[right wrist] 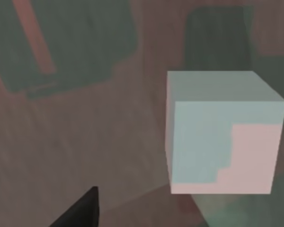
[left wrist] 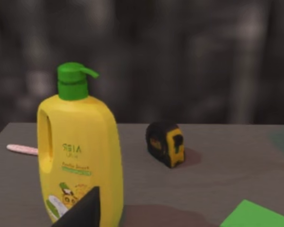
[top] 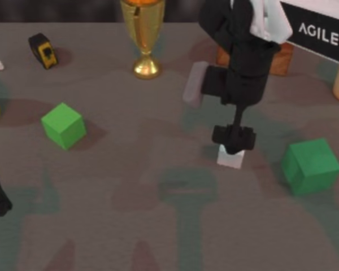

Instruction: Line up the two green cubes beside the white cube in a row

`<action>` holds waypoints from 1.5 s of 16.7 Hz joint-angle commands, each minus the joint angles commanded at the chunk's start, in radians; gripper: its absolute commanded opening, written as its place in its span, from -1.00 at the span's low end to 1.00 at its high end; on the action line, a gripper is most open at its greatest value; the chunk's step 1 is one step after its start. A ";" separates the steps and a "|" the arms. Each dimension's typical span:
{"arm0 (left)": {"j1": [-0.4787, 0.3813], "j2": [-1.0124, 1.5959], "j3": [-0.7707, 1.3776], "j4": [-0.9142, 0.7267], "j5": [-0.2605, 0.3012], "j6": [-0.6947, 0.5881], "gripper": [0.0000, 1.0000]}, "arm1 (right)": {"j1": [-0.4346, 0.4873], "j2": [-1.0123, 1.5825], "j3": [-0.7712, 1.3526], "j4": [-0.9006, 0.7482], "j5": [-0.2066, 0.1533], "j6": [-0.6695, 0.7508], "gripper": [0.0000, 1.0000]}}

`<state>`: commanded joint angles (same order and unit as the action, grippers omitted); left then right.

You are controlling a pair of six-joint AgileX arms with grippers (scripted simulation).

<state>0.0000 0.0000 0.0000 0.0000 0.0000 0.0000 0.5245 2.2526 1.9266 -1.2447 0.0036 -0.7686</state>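
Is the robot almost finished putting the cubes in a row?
Not yet. Nothing is lined up: the lime-green cube sits far off at the table's left and the darker green cube stands apart at the right. Right now the right claw is directly above the white cube in the middle. The left arm waits at the left edge. Both green cubes are left to bring beside the white one.

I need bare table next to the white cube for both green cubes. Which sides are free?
The white cube sits under the right tool. Bare table lies between it and the lime-green cube, and a narrower gap before the emerald-green cube. The near strip is open. The far edge is crowded: trophy, tape measure.
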 joint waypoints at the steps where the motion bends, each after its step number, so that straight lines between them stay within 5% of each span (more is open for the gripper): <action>1: 0.000 0.000 0.000 0.000 0.000 0.000 1.00 | 0.000 0.000 0.000 0.000 0.000 0.000 1.00; 16: 0.000 0.000 0.000 0.000 0.000 0.000 1.00 | 0.002 0.091 -0.211 0.302 0.001 0.003 1.00; 25: 0.000 0.000 0.000 0.000 0.000 0.000 1.00 | 0.002 0.091 -0.211 0.302 0.001 0.003 -0.36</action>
<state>0.0000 0.0000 0.0000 0.0000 0.0000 0.0000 0.5260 2.3437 1.7157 -0.9427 0.0045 -0.7660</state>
